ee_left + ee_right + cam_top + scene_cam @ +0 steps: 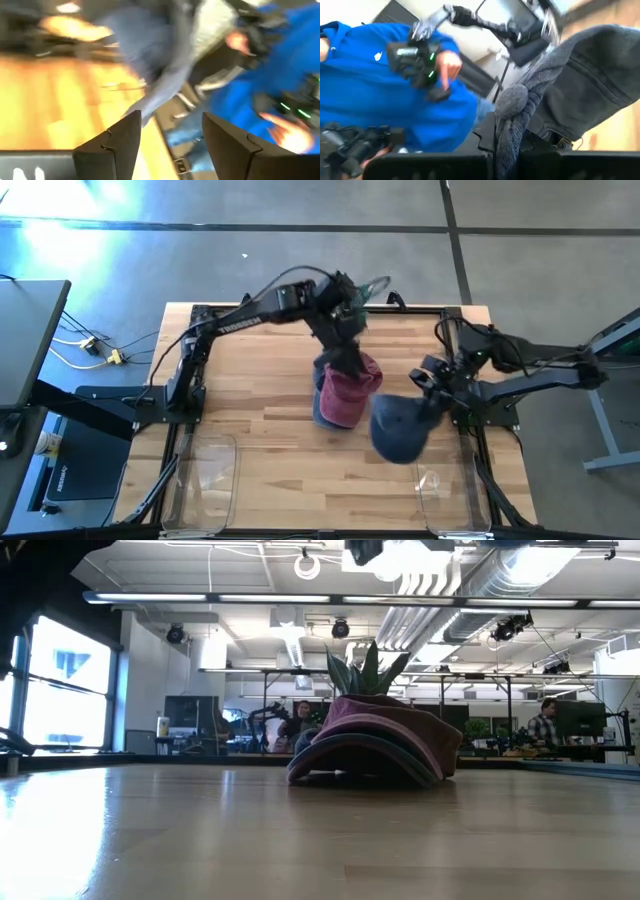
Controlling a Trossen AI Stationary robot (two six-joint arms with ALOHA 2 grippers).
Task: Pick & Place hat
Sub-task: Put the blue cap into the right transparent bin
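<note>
A grey hat (400, 430) is held by the right gripper (432, 402), whose jaws are closed tight on a fold of its knitted cloth, as the right wrist view shows plainly. In the high view this hat hangs to the right of the pile, above the bench (250, 430), and it is absent from the low view, so it is judged to be lifted clear of the wood.

The left gripper (345, 355) stands over the pile of hats (345, 395) near the middle of the bench. Its two fingers (117, 142) are seen well apart in the left wrist view, with nothing between them, so nothing is held there.

As for progress, the pile is judged to be the picking spot: a maroon hat (395, 725) lies on top and a dark blue-grey hat (360, 760) under it. Those two are taken as still to be placed. The grey hat has been picked but not yet set down, so its placing and that of the piled hats are what is left.

Three hats are counted: two stacked and one in the air. The pile may hold a further layer, which cannot be told from these views. Two arms are seen, and two clear plastic bins (205, 475) sit at the near edge of the bench. A person in a blue top (365, 85) is seen beyond the bench.
</note>
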